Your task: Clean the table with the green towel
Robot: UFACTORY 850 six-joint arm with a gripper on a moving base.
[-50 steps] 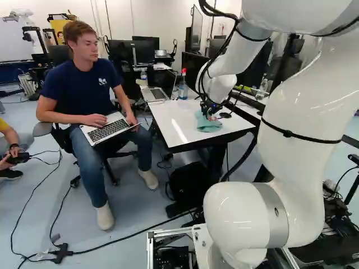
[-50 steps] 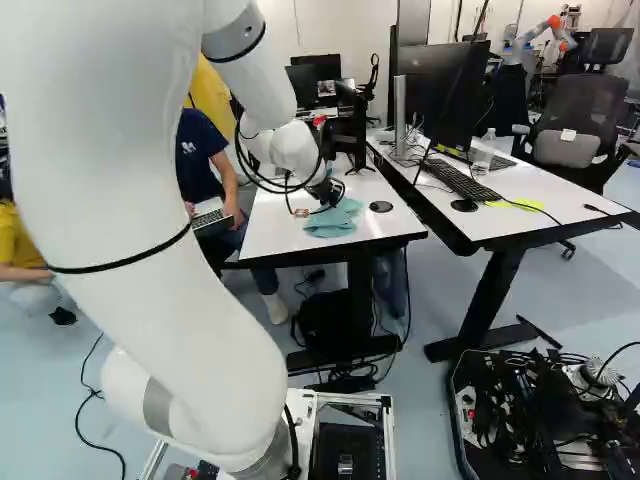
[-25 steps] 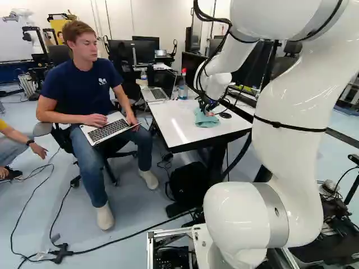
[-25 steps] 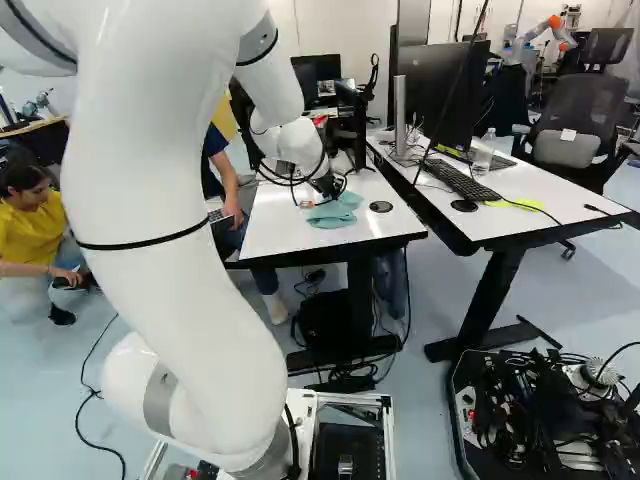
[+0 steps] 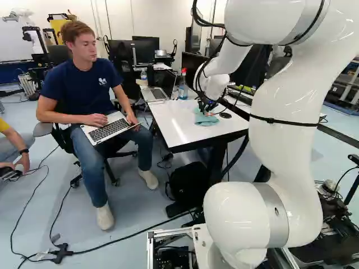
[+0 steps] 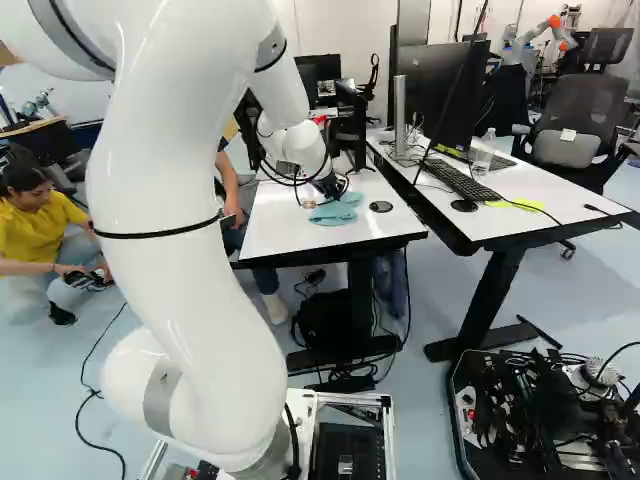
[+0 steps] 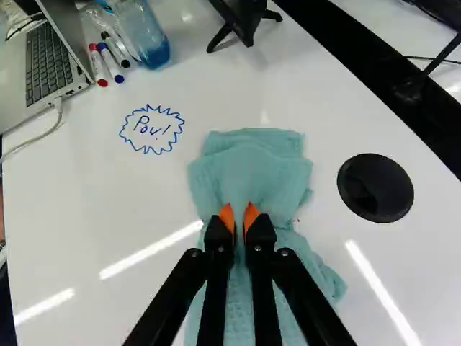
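In the left base view, the table (image 5: pixel 174 130) is near the middle of the frame. The green towel (image 5: pixel 206 120) lies on it, a bit up and right of the middle, with the gripper (image 5: pixel 206 106) right over it. The bottle (image 5: pixel 183 87) shows well here, in the upper middle. I can't tell how the fingers sit from here.

In the right base view, the towel is just above the middle, beside a round black cap (image 6: pixel 381 207). This view shows much more of desk number 2 (image 6: pixel 560 222), at the right, with its keyboard (image 6: pixel 463 180).

In the wrist view, the 2 orange pads (image 7: pixel 227 218) pinch a fold of the towel. Only here can I read the blue drawing (image 7: pixel 151 130) as a mark, ahead of the gripper on the laptop (image 7: pixel 49 63) side. Little red specks (image 7: pixel 296 223) sit by the towel's edge.

I think the job is at the wiping part. Next, the gripper should keep its pinch, press softly and rub the towel over the specks and the drawing.
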